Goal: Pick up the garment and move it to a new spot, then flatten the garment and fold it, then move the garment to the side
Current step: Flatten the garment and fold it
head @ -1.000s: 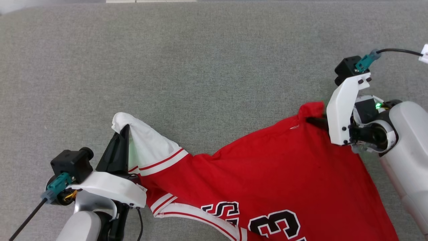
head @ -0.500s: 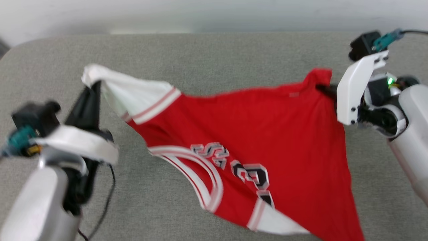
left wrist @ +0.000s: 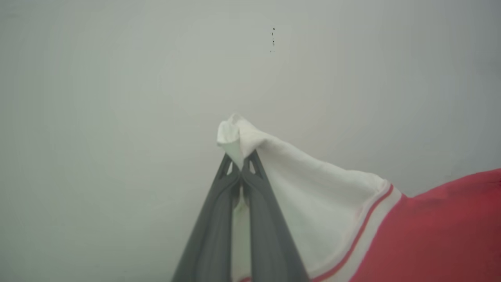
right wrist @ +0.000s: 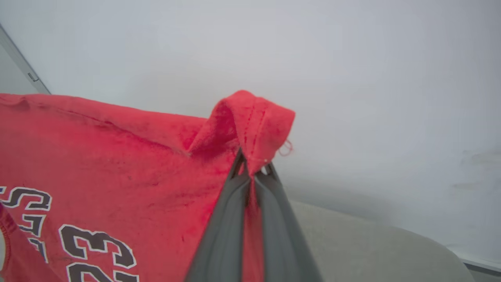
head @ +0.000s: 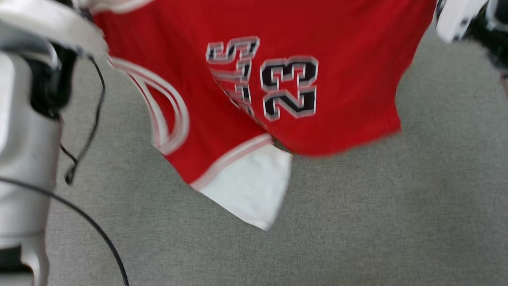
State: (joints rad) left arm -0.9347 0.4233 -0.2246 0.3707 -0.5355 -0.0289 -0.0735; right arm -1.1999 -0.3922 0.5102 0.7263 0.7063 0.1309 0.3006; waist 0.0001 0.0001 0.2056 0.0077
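Note:
The garment (head: 254, 91), a red jersey with white sleeves and a black-and-white "23", hangs lifted above the grey surface, stretched between both arms. Its loose white sleeve (head: 254, 190) dangles lowest. In the left wrist view my left gripper (left wrist: 242, 166) is shut on the tip of the other white sleeve (left wrist: 313, 196). In the right wrist view my right gripper (right wrist: 252, 166) is shut on a bunched red corner of the garment (right wrist: 117, 156). The head view is blurred; the left forearm (head: 24, 131) sits at its left edge and part of the right wrist (head: 460, 20) at the top right.
The grey fabric-covered surface (head: 357, 222) spreads below the hanging garment. A black cable (head: 91, 222) trails beside the left forearm. A pale wall (right wrist: 352, 78) fills the background of both wrist views, with the surface's rounded edge (right wrist: 391, 243) at the lower right.
Both grippers have raised the garment off the surface, so it now hangs spread with the "23" facing the head camera. The head view has shifted as well.

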